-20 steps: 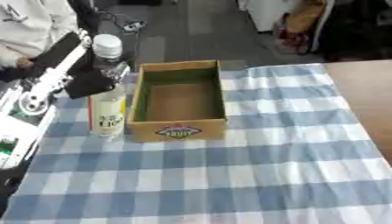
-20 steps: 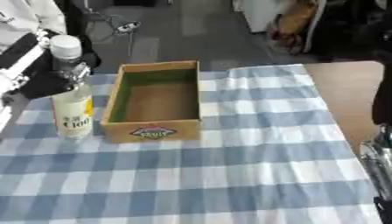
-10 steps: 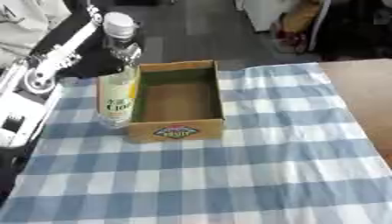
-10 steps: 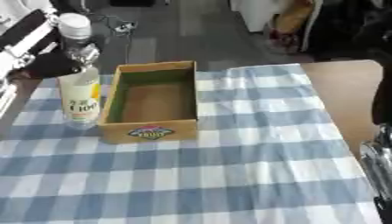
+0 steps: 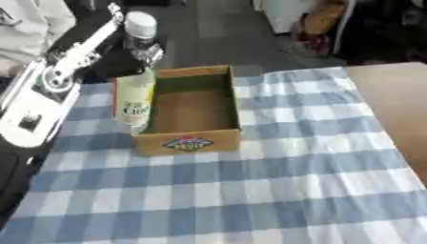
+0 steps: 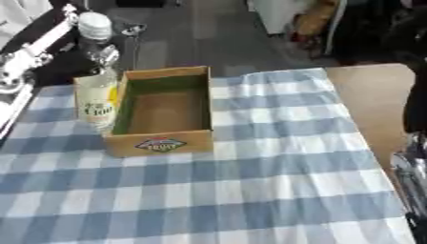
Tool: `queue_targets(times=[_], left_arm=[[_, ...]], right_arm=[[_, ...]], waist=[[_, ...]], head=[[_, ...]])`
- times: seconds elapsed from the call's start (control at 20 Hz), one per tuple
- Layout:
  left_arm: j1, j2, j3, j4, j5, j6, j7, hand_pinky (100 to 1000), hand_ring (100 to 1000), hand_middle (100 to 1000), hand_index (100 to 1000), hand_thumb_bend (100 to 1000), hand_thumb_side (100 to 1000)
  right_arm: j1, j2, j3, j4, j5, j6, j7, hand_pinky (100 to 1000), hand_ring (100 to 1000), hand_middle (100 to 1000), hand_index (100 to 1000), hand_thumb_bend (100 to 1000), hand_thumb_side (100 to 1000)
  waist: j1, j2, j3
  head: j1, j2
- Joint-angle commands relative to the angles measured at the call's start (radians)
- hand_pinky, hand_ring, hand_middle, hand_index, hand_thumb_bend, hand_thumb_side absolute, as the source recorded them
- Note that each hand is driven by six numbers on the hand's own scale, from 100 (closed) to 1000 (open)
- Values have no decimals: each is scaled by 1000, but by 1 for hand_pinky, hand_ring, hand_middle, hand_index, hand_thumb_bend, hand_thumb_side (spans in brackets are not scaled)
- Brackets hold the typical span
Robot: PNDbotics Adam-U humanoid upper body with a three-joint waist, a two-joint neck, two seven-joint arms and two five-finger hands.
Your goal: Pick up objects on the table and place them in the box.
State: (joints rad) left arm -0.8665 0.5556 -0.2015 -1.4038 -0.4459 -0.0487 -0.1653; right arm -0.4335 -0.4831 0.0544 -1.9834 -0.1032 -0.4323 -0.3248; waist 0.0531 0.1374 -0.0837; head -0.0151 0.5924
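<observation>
The bottle (image 5: 136,95) is held upright just to the left of the box (image 5: 190,110), its clear body and pale label level with the box's left wall and its white cap well above the rim. The left robot hand (image 5: 133,52) is closed round the bottle's upper part, near the neck, with dark fingers showing behind and beside the clear plastic. Gripping it high leaves the lower body free, which I judge suits lowering it past the box wall without the fingers catching on the cardboard. The bottle's base hangs clear above the desk (image 5: 275,190); the lower end overlaps the box's left wall in view.

The box is an open cardboard carton with a green inner lining and a printed label on its near end. Its brown floor is bare: nothing lies in it. The bottle is not yet inside, so the placing step looks to be in hand but unfinished; it would need to go up and rightward over the left wall.

The right robot hand (image 6: 410,178) shows only as a sliver far right of the box, at the lower right edge of the right eye view; its fingers cannot be judged.
</observation>
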Motion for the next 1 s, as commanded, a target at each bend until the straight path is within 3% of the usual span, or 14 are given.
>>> queue_targets(times=[0.05, 0.7, 0.75, 0.8, 1.0], left_arm=[[-45, 1, 1, 33, -12, -31, 23, 100, 100, 100, 281, 100, 604], [-166, -83, 24, 337, -216, -208, 194, 100, 100, 101, 283, 100, 611], [-171, -88, 29, 360, -234, -218, 208, 100, 100, 101, 283, 100, 494], [-175, -93, 34, 383, -253, -225, 220, 100, 100, 104, 284, 100, 613], [-196, -111, 54, 468, -316, -252, 256, 100, 100, 120, 304, 100, 622]], right_arm=[[-17, -8, -2, -17, -9, -1, 7, 479, 524, 553, 760, 100, 955], [-52, 9, 7, -17, -28, 0, 21, 479, 526, 555, 760, 100, 953], [-55, 10, 7, -17, -29, 0, 22, 479, 526, 555, 760, 100, 953], [-57, 11, 7, -17, -30, 1, 22, 479, 527, 555, 760, 100, 953], [-66, 14, 7, -17, -33, 0, 25, 479, 528, 556, 759, 100, 952]], waist=[[-2, -15, -2], [6, -2, -41], [7, -1, -44], [8, 1, -47], [12, 5, -54]], head=[[9, -1], [30, -4], [31, -4], [31, -4], [32, -3]])
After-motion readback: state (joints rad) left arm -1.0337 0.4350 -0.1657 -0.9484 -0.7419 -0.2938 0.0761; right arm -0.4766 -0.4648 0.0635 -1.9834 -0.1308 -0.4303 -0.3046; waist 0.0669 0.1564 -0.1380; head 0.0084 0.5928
